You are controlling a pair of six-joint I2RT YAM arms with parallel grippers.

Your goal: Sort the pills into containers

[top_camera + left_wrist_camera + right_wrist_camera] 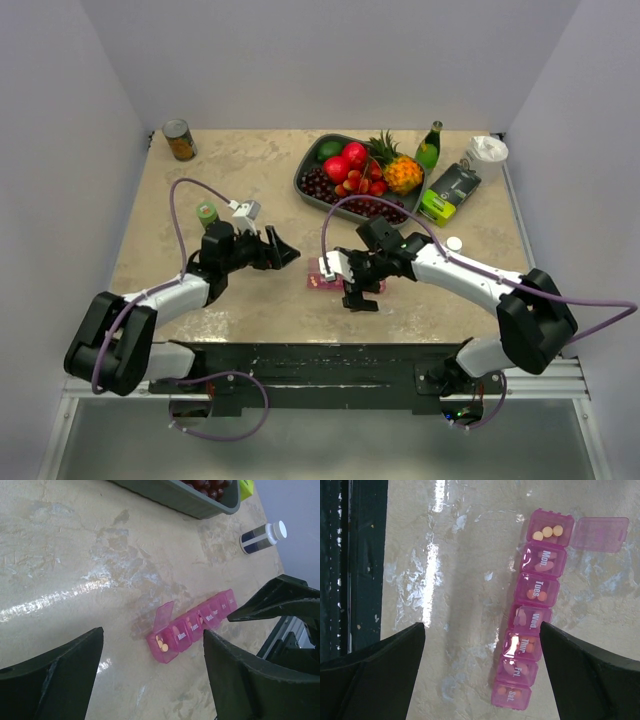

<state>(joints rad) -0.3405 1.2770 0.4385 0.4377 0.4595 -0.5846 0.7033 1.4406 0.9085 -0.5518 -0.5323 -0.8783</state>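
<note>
The pink pill box (320,282) is lying flat on the beige table (230,170), near the front edge and between the two arms. Its end compartment, the one beside "Mon.", is standing open with its lid (599,534) folded out to the side, and three small orange pills (547,531) are sitting inside it. The other compartments, from "Mon." to "Sat.", are showing closed lids, with pills dimly visible through the plastic. The right gripper (352,285) is hovering right above the box, with its fingers spread wide and gripping nothing; in its own camera the box is appearing between the two fingers, closer to one of them. The left gripper (285,250) is hanging to the left of the box, apart from it and pointing toward it, its jaws also wide apart and empty. Farther back a grey tray (310,170) is holding fruit, and a small white bottle (262,536) is standing upright.
</note>
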